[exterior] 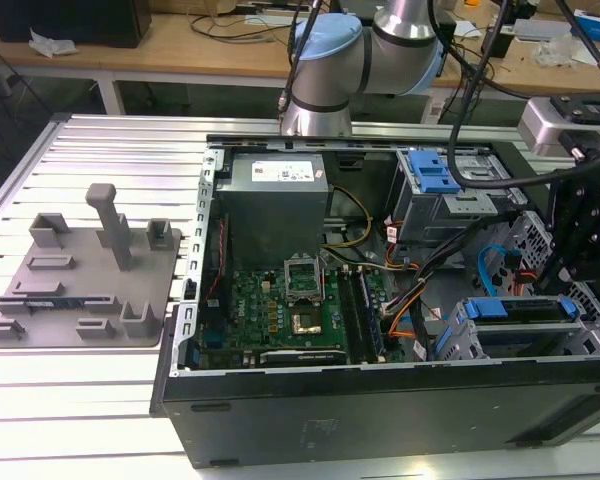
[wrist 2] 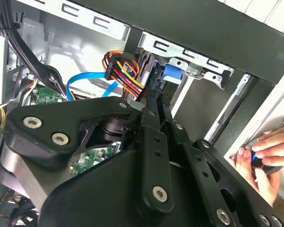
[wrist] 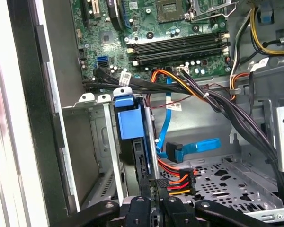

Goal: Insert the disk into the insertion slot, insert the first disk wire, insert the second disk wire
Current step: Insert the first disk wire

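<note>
The disk (exterior: 515, 332), in its blue frame (wrist: 128, 118), sits inside the insertion slot (exterior: 458, 338), a low grey cage at the case's front corner on the exterior view's right. My gripper (wrist: 154, 183) hangs over the disk's end, shut on the black plug of a red, orange, yellow and black disk wire (wrist: 177, 180). In the second wrist view the fingers (wrist 2: 149, 101) meet where that wire bundle (wrist 2: 124, 71) ends, beside the blue frame (wrist 2: 173, 73). A blue flat disk wire (wrist: 199, 145) lies loose next to the cage, its plug (wrist: 176, 152) free.
A taller grey cage with a blue latch (exterior: 435, 175) stands behind the slot. Black cable bundles (wrist: 236, 113) cross between the motherboard (exterior: 290, 310) and the cages. A person's hand (wrist 2: 264, 158) is outside the case wall. A grey fixture plate (exterior: 80, 280) lies on the exterior view's left.
</note>
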`<state>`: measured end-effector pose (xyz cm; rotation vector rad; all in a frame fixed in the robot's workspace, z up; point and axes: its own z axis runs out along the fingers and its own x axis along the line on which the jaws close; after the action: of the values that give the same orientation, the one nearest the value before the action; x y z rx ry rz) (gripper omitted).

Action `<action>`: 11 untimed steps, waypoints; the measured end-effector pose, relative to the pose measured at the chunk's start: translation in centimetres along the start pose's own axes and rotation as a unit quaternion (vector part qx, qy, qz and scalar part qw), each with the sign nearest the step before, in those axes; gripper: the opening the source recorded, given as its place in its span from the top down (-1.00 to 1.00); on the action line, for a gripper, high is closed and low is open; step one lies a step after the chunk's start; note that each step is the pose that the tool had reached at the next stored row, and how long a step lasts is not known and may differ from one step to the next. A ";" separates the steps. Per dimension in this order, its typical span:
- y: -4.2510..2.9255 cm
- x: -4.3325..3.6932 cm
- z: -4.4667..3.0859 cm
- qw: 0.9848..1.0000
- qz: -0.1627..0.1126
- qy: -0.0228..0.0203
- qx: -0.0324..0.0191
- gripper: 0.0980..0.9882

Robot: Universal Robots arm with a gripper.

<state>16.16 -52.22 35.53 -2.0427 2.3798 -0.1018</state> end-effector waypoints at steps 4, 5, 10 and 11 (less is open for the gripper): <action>0.00 0.00 0.01 1.000 0.009 0.000 0.000 0.85; 0.01 0.00 0.00 1.000 0.009 0.000 0.000 0.85; 0.01 -0.01 0.01 1.000 0.005 0.000 0.000 0.85; 0.01 -0.01 0.01 1.000 0.002 0.000 0.000 0.85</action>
<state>16.16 -52.22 35.52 -2.0377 2.3842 -0.1015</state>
